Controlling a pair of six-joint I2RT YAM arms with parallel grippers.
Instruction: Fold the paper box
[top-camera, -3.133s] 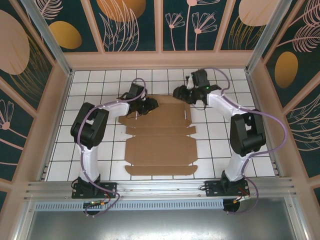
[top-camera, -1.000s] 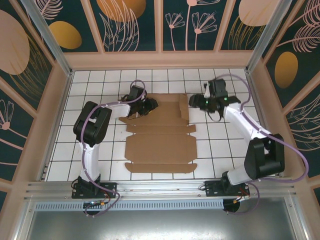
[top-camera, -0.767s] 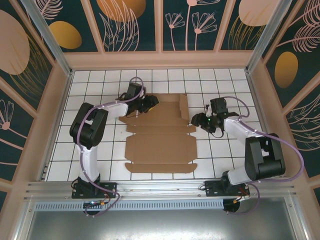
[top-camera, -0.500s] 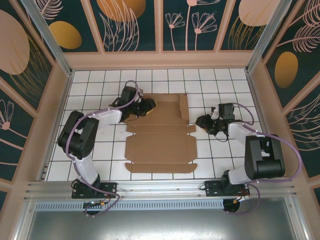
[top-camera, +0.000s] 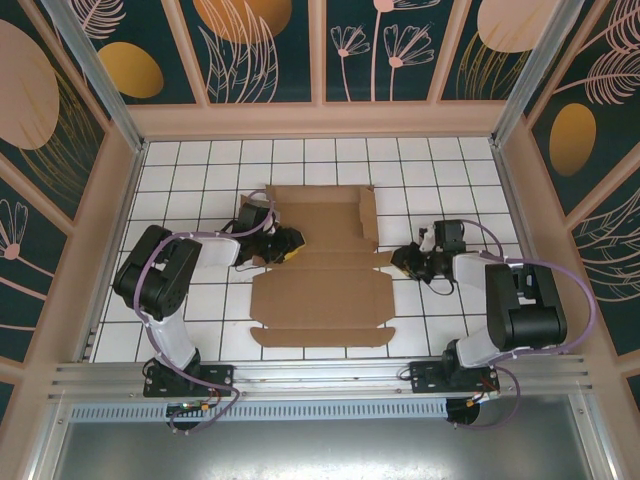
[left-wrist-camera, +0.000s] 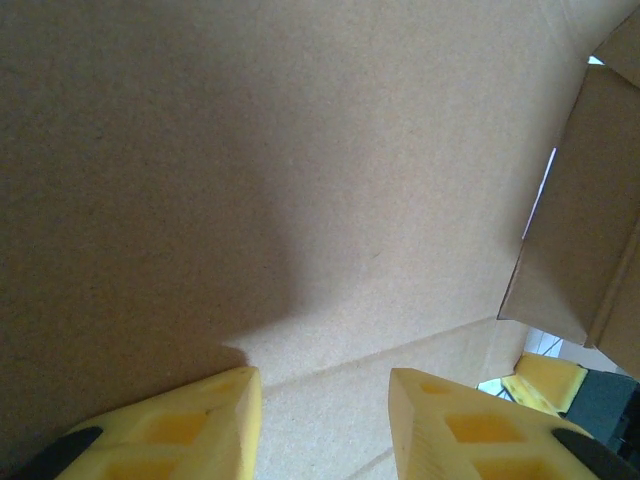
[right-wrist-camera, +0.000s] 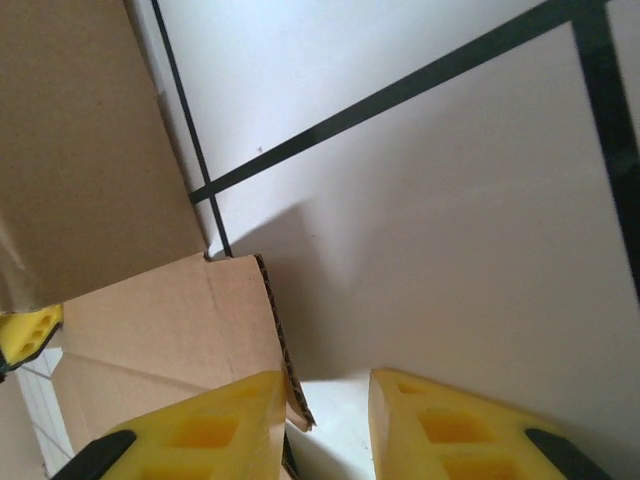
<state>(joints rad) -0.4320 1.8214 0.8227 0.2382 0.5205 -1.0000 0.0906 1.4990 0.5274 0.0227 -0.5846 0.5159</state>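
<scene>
Top external view: flap-raising stage, box not yet formed

The paper box lies as a mostly flat blank on the counter. The left hand rests over the blank's far-left area. Its fingers are parted, with bare cardboard directly ahead and nothing pinched. The right hand sits low at the blank's right edge. Its fingers stand parted astride the corner of a flap, not clamped. Judged step: raising side flaps. The next move calls for a firm pinch on that flap, then a lift along its crease. No enclosure exists yet, so the blank holds nothing
</scene>
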